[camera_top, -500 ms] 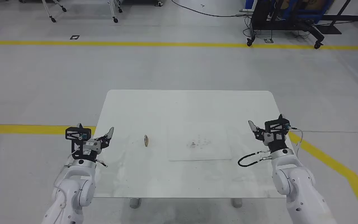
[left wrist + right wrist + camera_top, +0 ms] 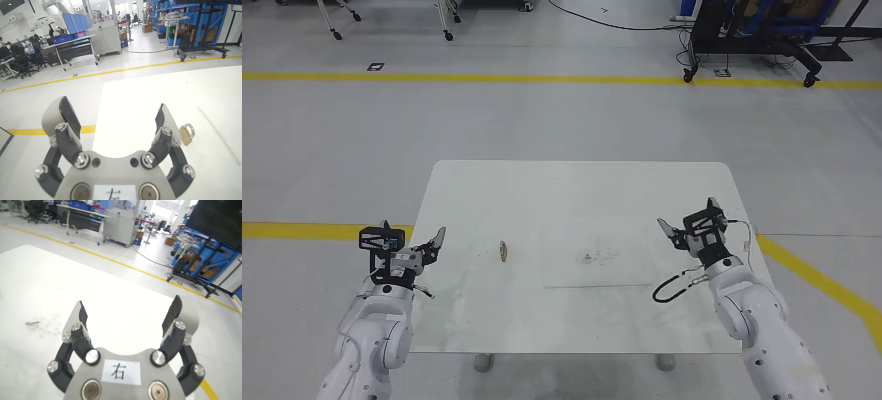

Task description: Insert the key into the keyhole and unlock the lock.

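Nothing done yet: key (image 2: 587,259) lies loose, three o'clock of the lock (image 2: 503,251). Both jaws gape, empty.

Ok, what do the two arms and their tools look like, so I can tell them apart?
The left arm and right arm are white with rounded shells. The left tool and right tool each have a silver plate, black linkages and pale fingers with black ribbed pads. A white label with a black character marks each plate. A black cable loops by the right wrist.
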